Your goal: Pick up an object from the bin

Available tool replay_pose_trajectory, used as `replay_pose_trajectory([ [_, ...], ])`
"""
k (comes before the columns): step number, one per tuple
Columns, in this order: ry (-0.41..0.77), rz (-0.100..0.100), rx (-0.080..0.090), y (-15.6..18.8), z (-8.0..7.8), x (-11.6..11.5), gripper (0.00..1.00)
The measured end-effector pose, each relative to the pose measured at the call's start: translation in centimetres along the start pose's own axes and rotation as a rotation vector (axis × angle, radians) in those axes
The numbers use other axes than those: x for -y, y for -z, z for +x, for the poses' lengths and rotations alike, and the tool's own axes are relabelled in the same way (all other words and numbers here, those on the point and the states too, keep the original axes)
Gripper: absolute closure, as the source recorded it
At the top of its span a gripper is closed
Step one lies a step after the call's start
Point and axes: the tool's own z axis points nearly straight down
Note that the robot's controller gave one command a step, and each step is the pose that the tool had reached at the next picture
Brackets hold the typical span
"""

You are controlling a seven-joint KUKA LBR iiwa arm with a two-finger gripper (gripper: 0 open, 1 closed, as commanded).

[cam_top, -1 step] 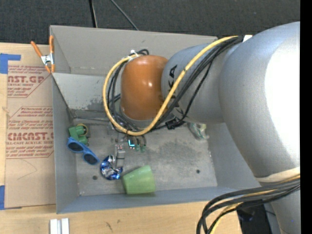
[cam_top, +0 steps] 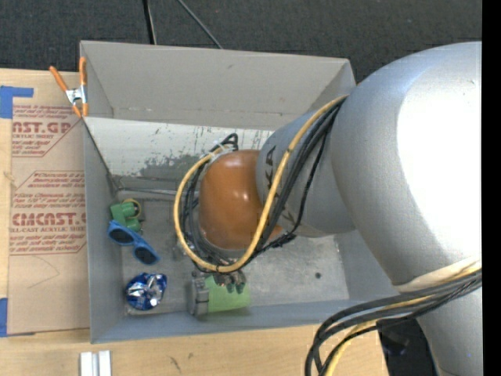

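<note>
**Camera view: position.** The arm (cam_top: pixel 407 171) is reaching into the bin (cam_top: pixel 211 81) from the right. Its orange cover (cam_top: pixel 227 198), ringed by cables (cam_top: pixel 184 210), is hanging over the middle of the bin floor. The gripper (cam_top: pixel 210 280) is showing as dark parts under the lower edge of the cover, low in the bin and near the front wall. A green block (cam_top: pixel 228 298) with a grey end is lying against that wall, just beside the gripper. It is the nearest thing to the gripper.

**Camera view: task status.** Nothing is being carried clear of the floor, so the pick is not yet done. Judging from the low position, the approach is appearing complete or nearly so, leaving 2 steps: a confirmed grasp and the lift. 3 other things are lying apart on the left side, untouched:
- a small green object (cam_top: pixel 125 210)
- blue sunglasses (cam_top: pixel 131 241)
- a crumpled blue-and-white object (cam_top: pixel 146 291)

**Camera view: hidden areas.**
- The cover and cables are blocking the jaws, so their opening cannot be told.
- Whether the gripper is touching the green block or sitting just above it cannot be told.
- The block's upper edge is being covered.
- The arm is hiding the right part of the floor.
</note>
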Motion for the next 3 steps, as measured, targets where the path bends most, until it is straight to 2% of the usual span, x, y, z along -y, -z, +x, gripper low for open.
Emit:
replay_pose_trajectory([
  [1, -0.003, -0.005, 0.013, 0.4, -0.2, -6.9, 0.0],
  [2, -0.009, 0.002, 0.003, 0.2, 0.0, -6.3, 1.0],
  [3, 0.015, -0.002, 0.013, 13.6, -1.8, -5.0, 1.0],
])
